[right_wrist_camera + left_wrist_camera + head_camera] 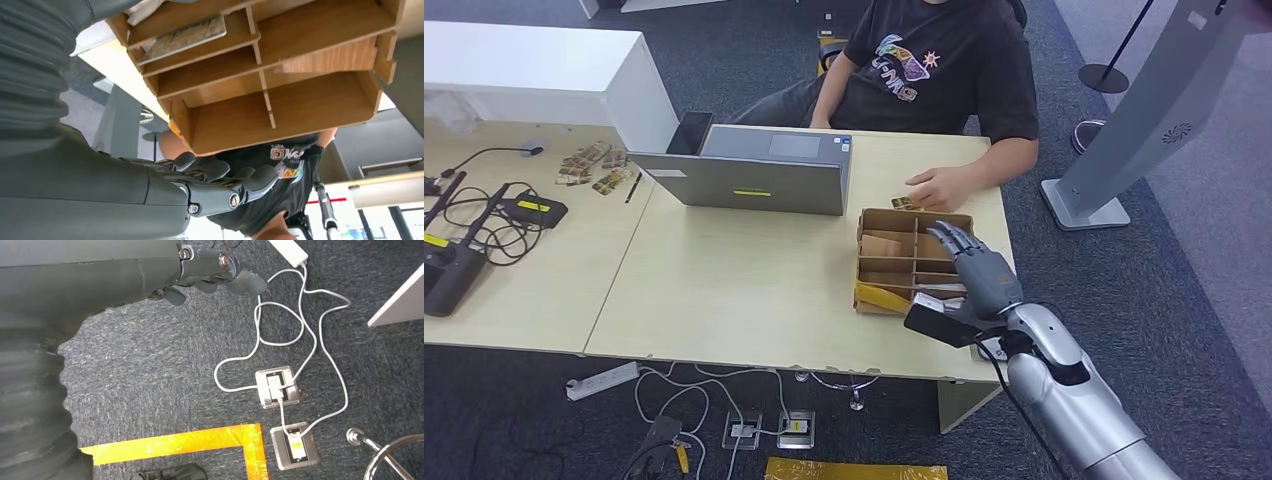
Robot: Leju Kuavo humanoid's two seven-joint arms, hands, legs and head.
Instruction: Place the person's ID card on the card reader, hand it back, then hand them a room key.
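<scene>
While the right hand (972, 268) hovers over the brown wooden divided organiser tray (876, 279) at about 4 o'clock on the light wood table (734, 290), its dark fingers (952, 238) are extended and slightly apart, holding nothing; right wrist view shows the same hand (220, 182) with fingers loosely curved, clear of the tray (280, 75) and empty. One tray compartment holds a flat printed card (182, 35), lying flat; I cannot tell whether it is a room key. White and yellow cards (929, 292) sit in the tray's near compartments, just beside the hand's wrist. A small yellowish card (904, 204) lies on the table at 12 o'clock of the tray, touching the seated person's hand (944, 187); it may be the ID card, too small to confirm. Person in black printed T-shirt (934, 60) sits at 1 o'clock behind the table. Grey open laptop (754, 170) stands at 12 o'clock, close to the tray. Black cabled device (444, 270) at 9 o'clock; a card reader is not identifiable. Left hand (210, 270) hangs over dark grey carpet (165, 370), fingers extended, nothing in them, above white cables (280, 330) and metal floor sockets (277, 387), near orange floor tape (200, 442).
</scene>
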